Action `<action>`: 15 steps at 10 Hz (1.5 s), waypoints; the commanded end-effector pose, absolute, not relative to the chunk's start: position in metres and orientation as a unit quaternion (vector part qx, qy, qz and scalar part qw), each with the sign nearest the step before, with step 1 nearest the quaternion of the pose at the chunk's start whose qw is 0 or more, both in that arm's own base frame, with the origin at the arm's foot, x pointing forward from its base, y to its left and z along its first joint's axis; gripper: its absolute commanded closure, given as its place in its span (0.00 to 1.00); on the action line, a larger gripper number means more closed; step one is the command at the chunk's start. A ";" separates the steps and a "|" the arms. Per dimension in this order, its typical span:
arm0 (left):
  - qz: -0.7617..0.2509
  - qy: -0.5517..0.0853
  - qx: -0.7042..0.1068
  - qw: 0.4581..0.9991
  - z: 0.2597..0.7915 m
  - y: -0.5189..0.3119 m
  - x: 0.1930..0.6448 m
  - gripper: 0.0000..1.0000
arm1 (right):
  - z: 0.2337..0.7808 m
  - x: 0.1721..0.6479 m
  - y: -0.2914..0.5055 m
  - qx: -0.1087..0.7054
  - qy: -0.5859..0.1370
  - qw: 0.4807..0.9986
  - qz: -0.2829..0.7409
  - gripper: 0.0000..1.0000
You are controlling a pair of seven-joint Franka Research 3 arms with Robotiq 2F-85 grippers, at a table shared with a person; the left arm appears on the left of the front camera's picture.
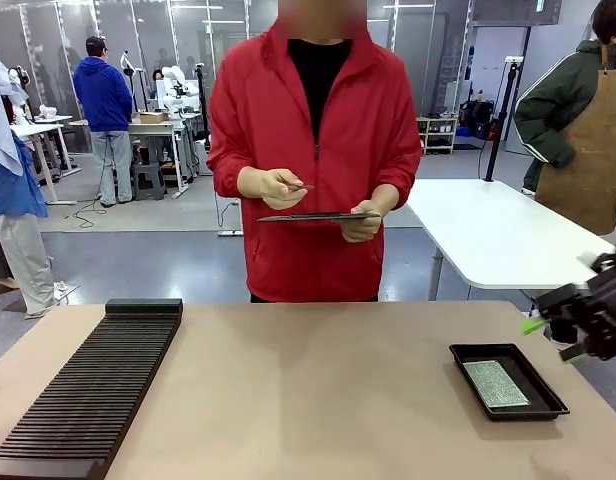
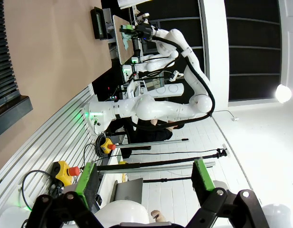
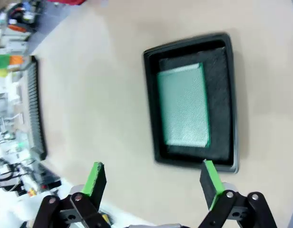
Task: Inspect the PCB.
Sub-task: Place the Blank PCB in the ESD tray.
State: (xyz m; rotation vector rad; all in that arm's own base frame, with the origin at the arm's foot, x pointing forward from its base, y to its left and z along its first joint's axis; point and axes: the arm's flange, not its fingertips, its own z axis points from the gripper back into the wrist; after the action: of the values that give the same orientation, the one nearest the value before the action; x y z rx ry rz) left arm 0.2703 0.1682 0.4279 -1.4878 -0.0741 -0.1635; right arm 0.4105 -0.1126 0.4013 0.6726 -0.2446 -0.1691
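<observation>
In the shallow black rectangular tray (image 1: 553,396) lies the thin green patterned PCB (image 3: 183,105), under the empty, wide-open right gripper (image 3: 153,183), whose pads are well above the tray wall.

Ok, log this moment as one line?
PCB: flat in black tray | right gripper: open, above tray, empty | left gripper: open, empty | person: holding clipboard

You have a tan surface (image 1: 318,400) filling the lower half of the frame, with a black ribbed rack (image 1: 88,395) lying on it at lower left and a shallow black tray (image 1: 508,380) at lower right, well apart.
</observation>
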 end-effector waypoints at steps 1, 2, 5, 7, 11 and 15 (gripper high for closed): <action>-0.073 -0.034 -0.675 0.734 0.430 0.170 0.271 0.00 | 0.437 0.360 -0.153 0.418 -0.091 0.896 -0.114 0.00; -0.073 -0.034 -0.675 0.734 0.430 0.170 0.271 0.00 | 0.443 0.340 -0.176 0.475 -0.067 0.869 -0.122 0.00; -0.073 -0.034 -0.675 0.734 0.430 0.170 0.271 0.00 | 0.451 0.283 -0.226 0.578 -0.044 0.803 -0.138 0.00; -0.073 -0.034 -0.675 0.734 0.430 0.170 0.271 0.00 | 0.445 0.259 -0.241 0.638 -0.004 0.758 -0.135 0.00; -0.073 -0.034 -0.675 0.734 0.430 0.170 0.271 0.00 | 0.432 0.244 -0.251 0.680 -0.019 0.725 -0.107 0.00; -0.073 -0.034 -0.675 0.734 0.430 0.170 0.271 0.00 | 0.432 0.240 -0.243 0.671 -0.009 0.731 -0.121 0.00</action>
State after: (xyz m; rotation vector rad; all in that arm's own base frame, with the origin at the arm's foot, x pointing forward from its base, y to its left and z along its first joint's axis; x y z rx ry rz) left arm 0.2703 0.1684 0.4279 -1.4877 -0.0743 -0.1632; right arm 0.2432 -0.2435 0.4281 1.4989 -0.0239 -0.2668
